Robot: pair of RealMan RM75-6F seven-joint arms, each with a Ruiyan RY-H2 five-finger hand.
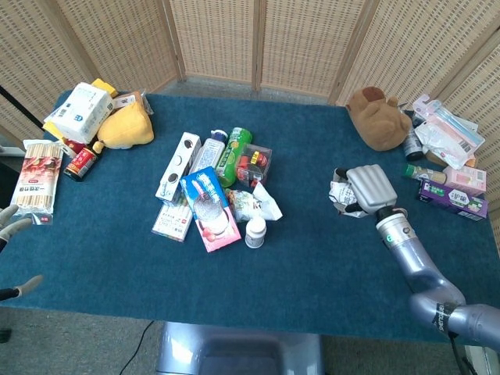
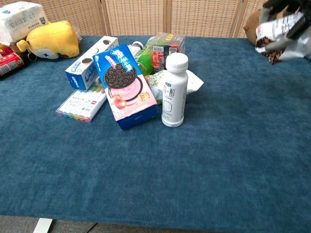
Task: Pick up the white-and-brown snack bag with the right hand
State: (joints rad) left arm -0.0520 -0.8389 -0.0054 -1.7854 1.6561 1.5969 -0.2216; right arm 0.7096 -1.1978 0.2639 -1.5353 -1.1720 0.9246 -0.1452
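Note:
My right hand (image 1: 367, 189) grips the white-and-brown snack bag (image 1: 341, 192) and holds it in the air above the right part of the blue table (image 1: 312, 266). The chest view shows the crumpled bag (image 2: 279, 34) at the top right corner, with dark fingers (image 2: 277, 6) curled over its top. Only the pale fingertips of my left hand (image 1: 14, 226) show at the head view's left edge, spread apart and holding nothing.
A pile lies mid-table: a blue cookie box (image 1: 207, 206), a white bottle (image 1: 255, 232), a green can (image 1: 231, 155) and other packs. A brown plush (image 1: 376, 117) sits far right, boxes (image 1: 451, 187) beyond it. A yellow plush (image 1: 125, 127) and packets sit far left.

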